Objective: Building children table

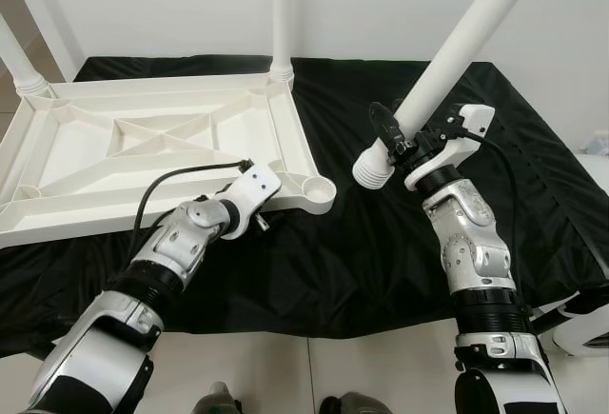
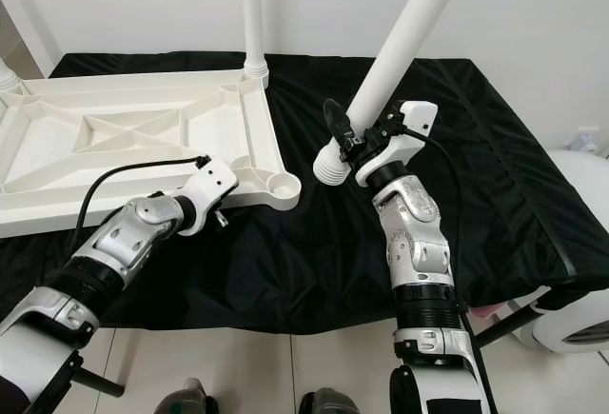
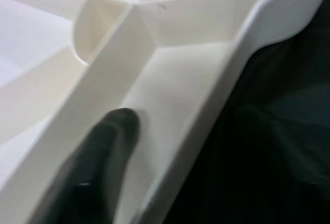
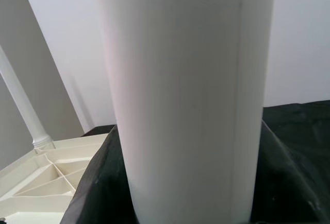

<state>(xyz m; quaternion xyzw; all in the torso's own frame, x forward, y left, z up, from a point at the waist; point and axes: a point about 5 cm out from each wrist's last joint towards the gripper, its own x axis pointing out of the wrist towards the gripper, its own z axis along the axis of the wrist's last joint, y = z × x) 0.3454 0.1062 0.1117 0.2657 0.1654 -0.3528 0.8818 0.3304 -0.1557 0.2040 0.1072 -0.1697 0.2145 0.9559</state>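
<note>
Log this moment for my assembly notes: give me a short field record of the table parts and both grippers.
tabletop: white tabletop upside down on black cloth
fitted legs: one upright at far corner, another at far left
empty socket: near corner, no leg in it
loose leg: white leg tilted, threaded end down
right gripper: shut on the loose leg
left gripper: at tabletop's near rim, one finger inside

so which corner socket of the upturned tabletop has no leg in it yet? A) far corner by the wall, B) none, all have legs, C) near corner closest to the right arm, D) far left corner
C: the near corner socket of the tabletop sits open, while the right claw holds the loose leg tilted above the black cloth beside it.
</note>
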